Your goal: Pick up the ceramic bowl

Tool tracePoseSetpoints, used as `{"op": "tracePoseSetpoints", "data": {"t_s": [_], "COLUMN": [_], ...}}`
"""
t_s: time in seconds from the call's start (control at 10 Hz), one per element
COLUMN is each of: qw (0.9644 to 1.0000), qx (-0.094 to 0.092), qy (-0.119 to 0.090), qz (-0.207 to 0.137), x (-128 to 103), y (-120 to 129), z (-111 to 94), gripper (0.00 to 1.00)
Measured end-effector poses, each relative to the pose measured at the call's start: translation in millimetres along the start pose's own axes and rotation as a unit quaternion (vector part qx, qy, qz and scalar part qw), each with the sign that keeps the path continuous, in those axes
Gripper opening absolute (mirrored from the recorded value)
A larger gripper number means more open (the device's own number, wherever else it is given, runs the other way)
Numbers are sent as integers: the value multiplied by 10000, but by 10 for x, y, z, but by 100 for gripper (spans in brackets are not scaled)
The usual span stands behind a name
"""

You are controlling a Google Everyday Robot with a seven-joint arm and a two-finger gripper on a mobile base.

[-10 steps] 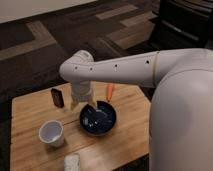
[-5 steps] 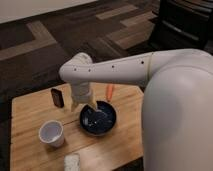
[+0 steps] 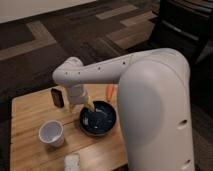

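The ceramic bowl [image 3: 99, 119] is dark navy and glossy with pale speckles inside. It sits upright on the wooden table [image 3: 30, 117], right of centre. My white arm reaches in from the right, and its wrist hangs over the bowl's left side. The gripper [image 3: 88, 106] points down at the bowl's far-left rim, still several cm above it. It does not touch the bowl. The arm's large near segment hides the table's right part.
A white cup [image 3: 52, 133] stands left of the bowl. A small dark upright object [image 3: 57, 96] is at the back left. An orange object [image 3: 109, 91] stands behind the bowl. A pale small item [image 3: 72, 162] lies at the front edge. Dark patterned carpet surrounds the table.
The arm's large near segment has moved further left and covers more of the right side. The gripper has come down closer to the bowl's left rim. The bowl and cup have not moved.
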Motion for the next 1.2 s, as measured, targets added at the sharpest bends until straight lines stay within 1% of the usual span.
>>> {"op": "tracePoseSetpoints", "data": {"t_s": [0.1, 0.3, 0.5, 0.7, 0.8, 0.9, 1.0, 1.1, 1.2], "qw": [10000, 10000, 9998, 9998, 9998, 9997, 9997, 9997, 9997], "qx": [22, 23, 29, 57, 77, 108, 139, 138, 164], "qy": [-12, 3, 67, 25, 3, -16, -46, -55, -75], "qz": [-22, 47, 163, 187, 200, 215, 207, 191, 190], "x": [-3, 15, 47, 57, 52, 50, 45, 54, 53], "y": [44, 69, 13, -2, -19, -40, -43, -13, -21], "z": [57, 204, 355, 475, 503, 538, 559, 561, 560], "gripper": [65, 65, 65, 65, 64, 57, 43, 33, 20]}}
